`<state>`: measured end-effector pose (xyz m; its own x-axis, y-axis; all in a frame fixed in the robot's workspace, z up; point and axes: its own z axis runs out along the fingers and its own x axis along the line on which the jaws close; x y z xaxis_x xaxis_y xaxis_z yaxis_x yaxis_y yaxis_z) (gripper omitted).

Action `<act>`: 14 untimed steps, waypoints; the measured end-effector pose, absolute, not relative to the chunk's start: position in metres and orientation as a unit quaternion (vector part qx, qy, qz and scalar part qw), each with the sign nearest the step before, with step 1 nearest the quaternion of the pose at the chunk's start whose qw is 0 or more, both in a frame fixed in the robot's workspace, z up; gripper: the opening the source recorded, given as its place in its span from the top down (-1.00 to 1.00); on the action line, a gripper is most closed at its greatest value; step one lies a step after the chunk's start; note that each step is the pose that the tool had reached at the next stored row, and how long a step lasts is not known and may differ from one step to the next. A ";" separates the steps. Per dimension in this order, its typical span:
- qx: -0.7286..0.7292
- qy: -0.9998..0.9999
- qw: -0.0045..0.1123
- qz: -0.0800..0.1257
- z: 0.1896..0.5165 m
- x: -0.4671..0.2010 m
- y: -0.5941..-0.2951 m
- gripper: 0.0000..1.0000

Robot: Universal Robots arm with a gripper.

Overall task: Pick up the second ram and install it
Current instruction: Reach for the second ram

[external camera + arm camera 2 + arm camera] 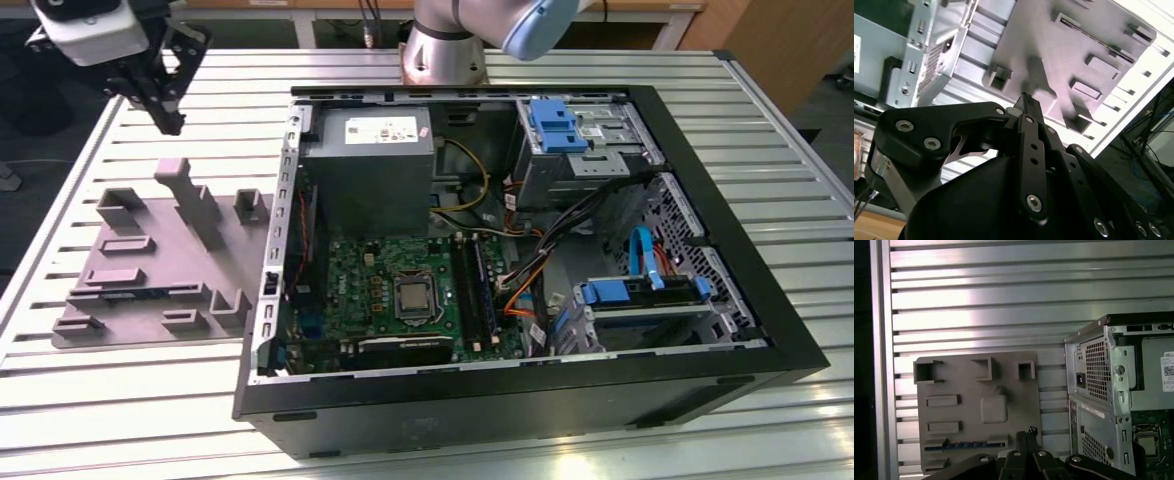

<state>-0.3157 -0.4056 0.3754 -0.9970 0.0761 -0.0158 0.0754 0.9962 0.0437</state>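
Nearest the lens in the first wrist view: end effector (1026,432), pressed together, pinching nothing. Just beyond, the second ram (964,444), seated in a slot of the grey fixture plate (979,390), near the end effector but apart from it. Further off, open computer case (507,400); white label (380,130) on its power supply, print too small to tell. Beneath everything, ribbed metal surface (134,400). Farthest, wooden furniture (761,40) at the exterior view's upper right.

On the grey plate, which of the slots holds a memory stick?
The long narrow slot beside the two flat bars: a blue-green memory stick lies in it. The others look empty.
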 end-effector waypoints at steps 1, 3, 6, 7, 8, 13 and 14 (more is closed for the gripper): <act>0.038 0.999 0.009 0.022 0.375 -0.320 -0.406 0.79; 0.038 0.999 0.009 0.022 0.373 -0.329 -0.406 0.79; 0.038 0.999 0.009 0.022 0.371 -0.343 -0.406 0.79; 0.038 0.999 0.009 0.022 0.370 -0.348 -0.406 0.79; 0.038 0.999 0.009 0.022 0.369 -0.352 -0.406 0.79; 0.038 0.999 0.008 0.021 0.364 -0.368 -0.412 0.79; 0.038 0.999 0.007 0.022 0.363 -0.370 -0.414 0.79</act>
